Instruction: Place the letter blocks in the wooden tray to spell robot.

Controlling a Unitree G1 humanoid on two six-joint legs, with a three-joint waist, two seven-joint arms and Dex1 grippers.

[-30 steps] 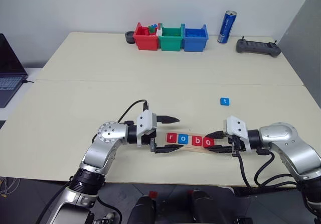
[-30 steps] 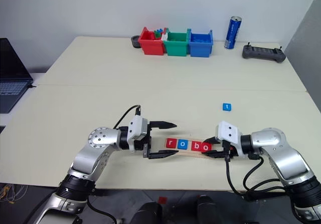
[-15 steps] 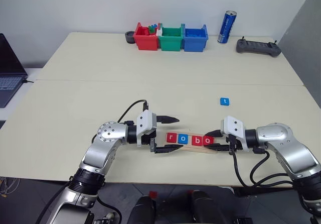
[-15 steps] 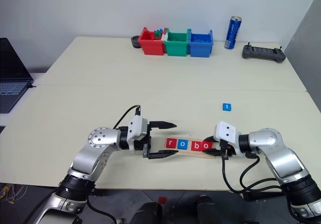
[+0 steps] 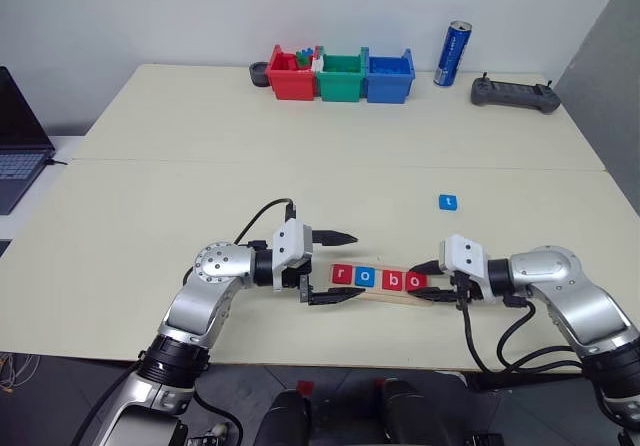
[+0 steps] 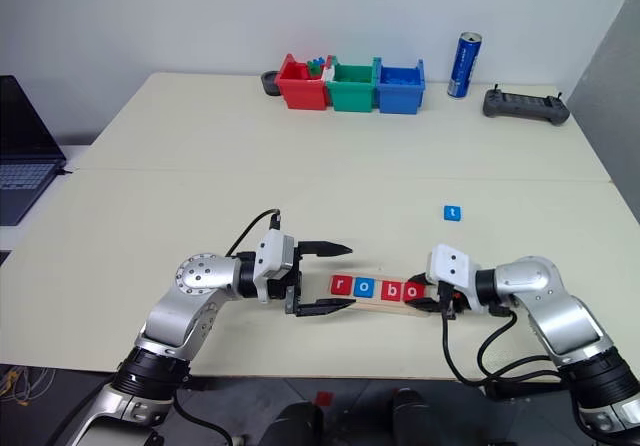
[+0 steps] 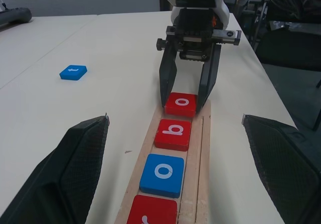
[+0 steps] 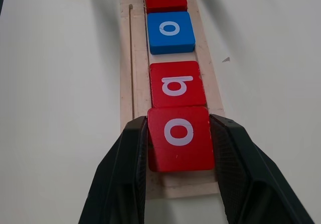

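Left eye view, from left to right: the left pincer point(image 5: 335, 266) stands near the worktop's point(image 5: 200, 146) front edge with its two fingers spread wide, holding nothing, its tips on either side of the left end of the wooden tray point(image 5: 420, 297). That pale strip lies along the front edge between the two pincers. In its groove sit four letter blocks in a row, touching or nearly so: red r point(image 5: 342, 275), blue o point(image 5: 364, 278), red b point(image 5: 391, 280) and red o point(image 5: 415, 282). The right pincer point(image 5: 423, 279) reaches in over the tray's right end and its fingers are closed on the red o, one finger against each side of it; the right wrist view shows that tile point(image 8: 179, 137) pinched between the black fingers point(image 8: 123, 171) and lying in the groove, butted against the b point(image 8: 176, 83). The fifth block, blue t point(image 5: 448, 202), lies alone on the bare worktop, farther from the front edge and well apart from tray and pincers, toward the right side.
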